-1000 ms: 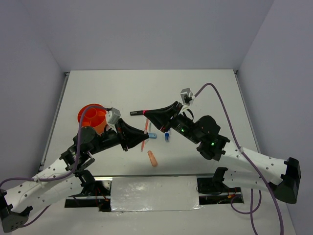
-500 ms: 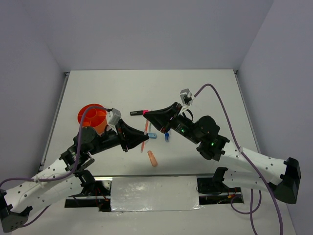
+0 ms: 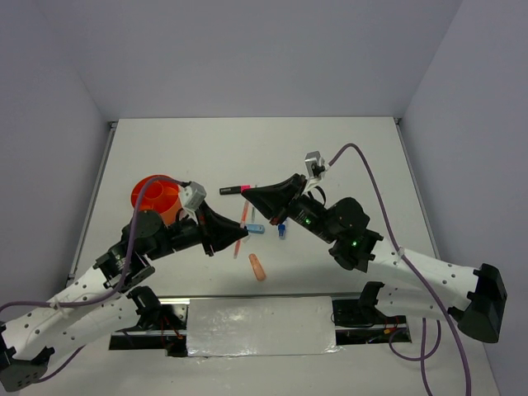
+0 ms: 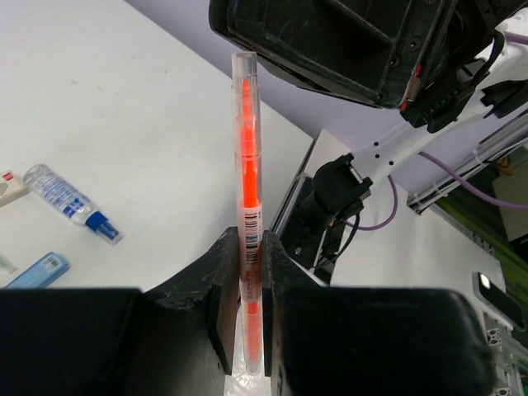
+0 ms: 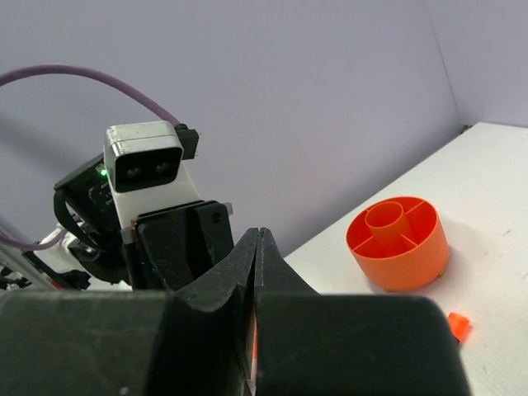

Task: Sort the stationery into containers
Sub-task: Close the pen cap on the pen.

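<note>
My left gripper [image 3: 239, 237] [image 4: 248, 239] is shut on a thin orange pen [image 4: 246, 148], held above the table and pointing toward the right arm. The pen's clear tip ends just under my right gripper [image 3: 247, 193] [image 5: 258, 233], whose jaws are pressed together with nothing in them. Left of both grippers stands the round orange tub [image 3: 137, 196] [image 5: 404, 264], its divided compartments looking empty. On the table lie a black highlighter [image 3: 232, 190] with a pink cap, a light blue item [image 3: 256, 228] [image 4: 40, 271], a small blue-capped bottle [image 3: 281, 232] [image 4: 70, 200] and a peach eraser [image 3: 258, 267].
A small orange piece [image 5: 459, 326] lies on the table near the tub. The two arms meet over the table's middle, fingers clearly apart. Grey walls close in the white table on three sides, with a metal rail along the near edge.
The right gripper's jaws have closed fully. The left gripper keeps the orange pen and has barely shifted.
</note>
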